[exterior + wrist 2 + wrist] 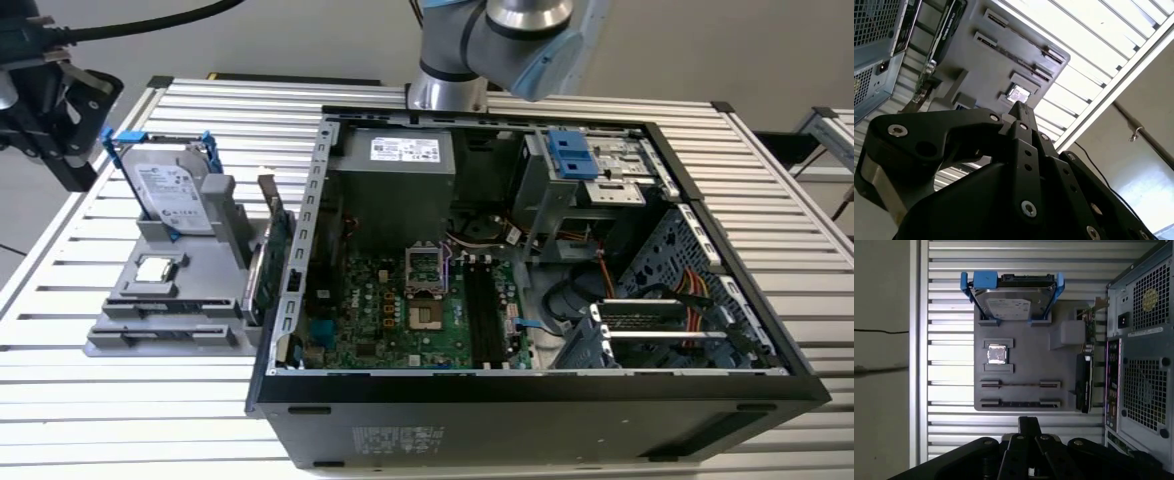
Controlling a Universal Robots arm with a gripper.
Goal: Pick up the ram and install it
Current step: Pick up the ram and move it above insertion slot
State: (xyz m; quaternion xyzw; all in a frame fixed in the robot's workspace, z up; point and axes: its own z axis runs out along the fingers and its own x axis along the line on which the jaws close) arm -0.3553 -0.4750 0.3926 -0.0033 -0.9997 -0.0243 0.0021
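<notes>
— While the hand (1029, 422) hangs over the slatted worktop (949, 365), just short of the grey fixture (1026, 360), what is it gripping?

— Nothing. In both wrist views its fingers are pressed together, clenched on air.

— And the ram?

— Out ahead of the fingertips, untouched. Going outward from the hand, the first wrist view gives the fixture's near edge, then a slotted row with a dark strip (1020, 403). A second row follows, where the ram (1020, 384) stands edge-on as a thin line between its end brackets.

— Which way does it run?

— Crosswise to the line from the hand out to the hard drive (1011, 302), and parallel to that drive's broad face.

— Only one stick?

— One I'm sure of. Whether the nearer dark strip is a second stick or a bare groove, I cannot tell.

— The rest, counted?

— Two slotted rows. Beyond the ram is one silver chip (997, 354), and furthest out one hard drive in a blue frame. Beside the fixture one expansion card (1083, 385) stands on edge. Past it is one computer case (534, 410), lying open in the exterior view. There is one arm, so no choice of hand.
</notes>
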